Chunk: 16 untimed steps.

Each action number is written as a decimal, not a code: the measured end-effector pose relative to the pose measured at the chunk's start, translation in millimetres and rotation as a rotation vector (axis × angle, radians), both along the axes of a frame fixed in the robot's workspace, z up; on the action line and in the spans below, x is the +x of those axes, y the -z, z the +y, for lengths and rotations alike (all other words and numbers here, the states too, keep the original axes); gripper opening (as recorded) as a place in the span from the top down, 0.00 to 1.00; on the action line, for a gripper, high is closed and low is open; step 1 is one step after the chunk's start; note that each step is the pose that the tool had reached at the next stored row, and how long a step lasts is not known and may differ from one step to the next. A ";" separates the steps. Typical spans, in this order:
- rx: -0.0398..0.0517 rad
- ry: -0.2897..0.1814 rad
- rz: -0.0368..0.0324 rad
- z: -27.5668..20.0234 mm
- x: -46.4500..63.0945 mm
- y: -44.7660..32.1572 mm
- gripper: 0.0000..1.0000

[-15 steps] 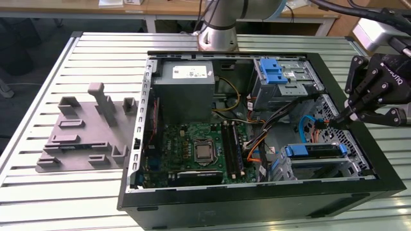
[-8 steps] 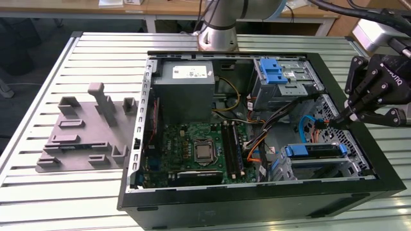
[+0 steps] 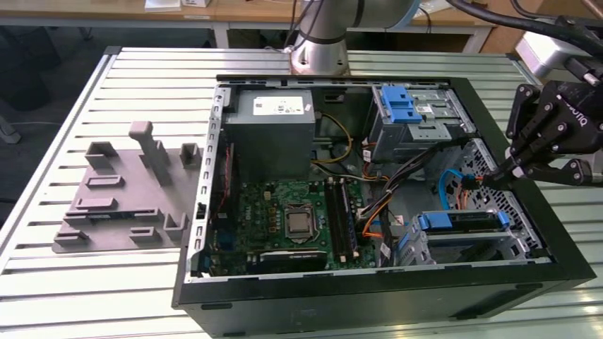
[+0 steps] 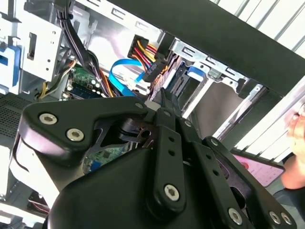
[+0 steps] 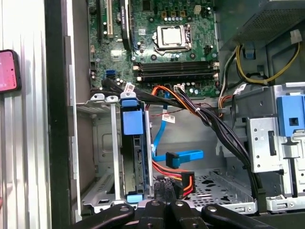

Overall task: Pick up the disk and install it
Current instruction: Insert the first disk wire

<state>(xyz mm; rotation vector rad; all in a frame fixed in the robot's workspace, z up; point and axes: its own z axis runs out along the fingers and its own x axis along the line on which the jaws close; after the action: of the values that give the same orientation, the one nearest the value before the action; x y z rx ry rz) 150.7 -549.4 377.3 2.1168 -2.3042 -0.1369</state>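
Gripper (image 3: 490, 179) clenched, empty, at the case's (image 3: 377, 296) rim above loose cables (image 5: 178, 164); disk (image 3: 459, 220) w/ blue rails seated in drive bay near case's front corner. Risk: fingers snagging cables, unseating connectors

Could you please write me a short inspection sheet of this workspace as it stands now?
Surface: slatted metal table.
Job's things: disk with blue rails seated on edge in the drive cage of the open computer case.
Clutter: grey slotted tray beside the case.
Grippers: gripper over the case's edge, near the cage; fingers unclear.
Cables: blue data cable and red-orange power leads loose beside the disk.
Surroundings: wooden benches behind.
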 end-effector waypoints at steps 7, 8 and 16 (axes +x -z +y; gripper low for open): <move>-0.0001 0.022 0.0022 6.3 5.0 6.7 0.89; -0.0002 0.027 0.0022 7.2 5.1 7.7 0.89; 0.0001 0.092 0.0022 12.2 5.2 14.0 0.76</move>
<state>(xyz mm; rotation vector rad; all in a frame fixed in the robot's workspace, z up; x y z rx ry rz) 155.9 -537.2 363.2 2.0100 -2.4011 -0.1400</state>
